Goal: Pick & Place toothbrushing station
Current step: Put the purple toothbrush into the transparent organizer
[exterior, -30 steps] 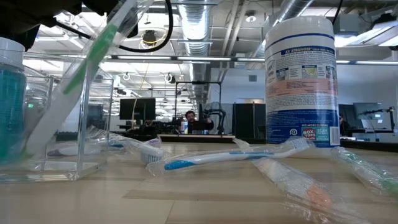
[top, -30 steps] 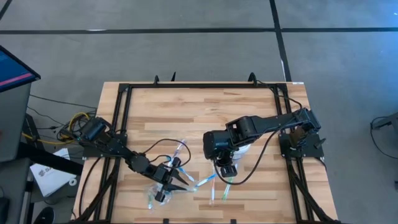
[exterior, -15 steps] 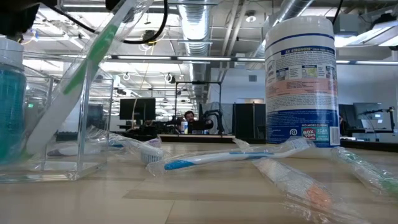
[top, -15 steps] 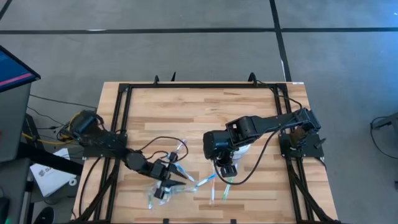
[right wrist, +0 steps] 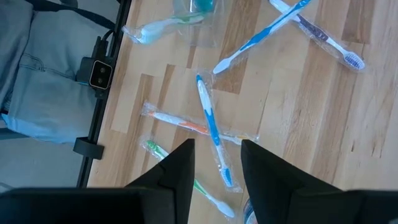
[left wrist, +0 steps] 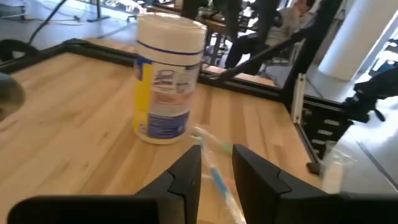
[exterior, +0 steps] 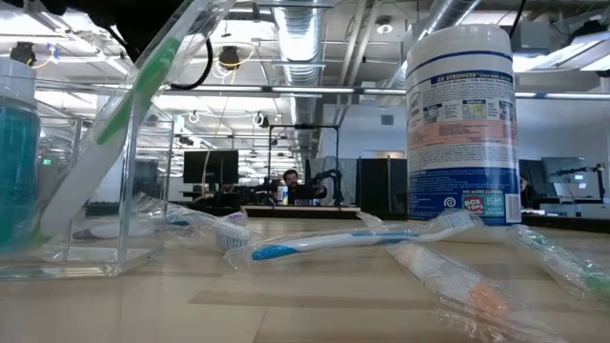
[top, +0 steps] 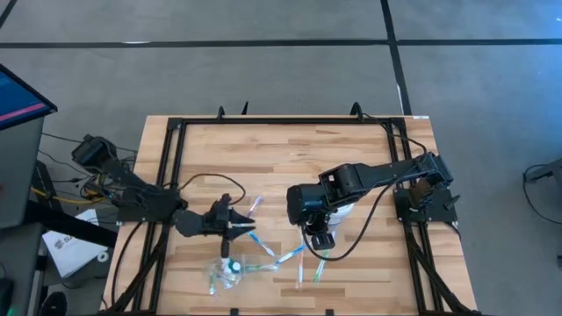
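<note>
Wood table (top: 290, 149), black frame rail.

- Left gripper (left wrist: 216, 163): fingers slightly apart, empty. Blue toothbrush (left wrist: 217, 177) just ahead, wipes canister (left wrist: 165, 81) beyond.
- Right gripper (right wrist: 214, 152): parted, empty, hovering over crossed blue brush (right wrist: 211, 124) and orange brush (right wrist: 186, 126).
- Risk: my grab takes both crossed brushes; crinkly wrap slips.
- My count under right gripper: six brushes. One canister. One clear box (exterior: 95, 191).

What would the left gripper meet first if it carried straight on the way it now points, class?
Probably the blue-accented toothbrush lying just beyond the left gripper; its open, empty fingers frame it. Farther along stands the wipes canister, slightly off that line, though depth is hard to judge.
</note>
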{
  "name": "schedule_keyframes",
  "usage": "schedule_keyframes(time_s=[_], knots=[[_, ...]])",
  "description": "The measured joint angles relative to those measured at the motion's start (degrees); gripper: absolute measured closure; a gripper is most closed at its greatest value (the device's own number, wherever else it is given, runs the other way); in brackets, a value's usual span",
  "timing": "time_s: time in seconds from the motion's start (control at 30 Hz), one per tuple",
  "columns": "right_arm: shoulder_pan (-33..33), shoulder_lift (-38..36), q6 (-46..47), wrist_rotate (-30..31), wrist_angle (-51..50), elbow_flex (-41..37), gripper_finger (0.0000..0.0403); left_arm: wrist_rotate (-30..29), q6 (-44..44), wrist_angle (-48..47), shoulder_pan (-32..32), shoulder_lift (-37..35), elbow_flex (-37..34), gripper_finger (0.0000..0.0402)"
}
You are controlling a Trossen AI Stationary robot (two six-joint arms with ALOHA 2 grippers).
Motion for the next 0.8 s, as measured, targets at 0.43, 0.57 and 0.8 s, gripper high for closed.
schedule_keyframes(time_s=[0.43,0.57,0.8], knots=[[0.0,0.0,0.0,0.0,0.0,0.0,0.0281,8.9,-8.4,-15.1,12.9,-3.8,0.0,0.0316],[0.0,0.0,0.0,0.0,-0.1,0.0,0.0281,13.8,-13.7,-21.8,18.3,-3.8,0.0,0.0316],[0.0,0.0,0.4,0.0,-0.6,0.0,0.0281,21.2,-19.4,-29.7,25.2,-3.7,0.0,0.0316]])
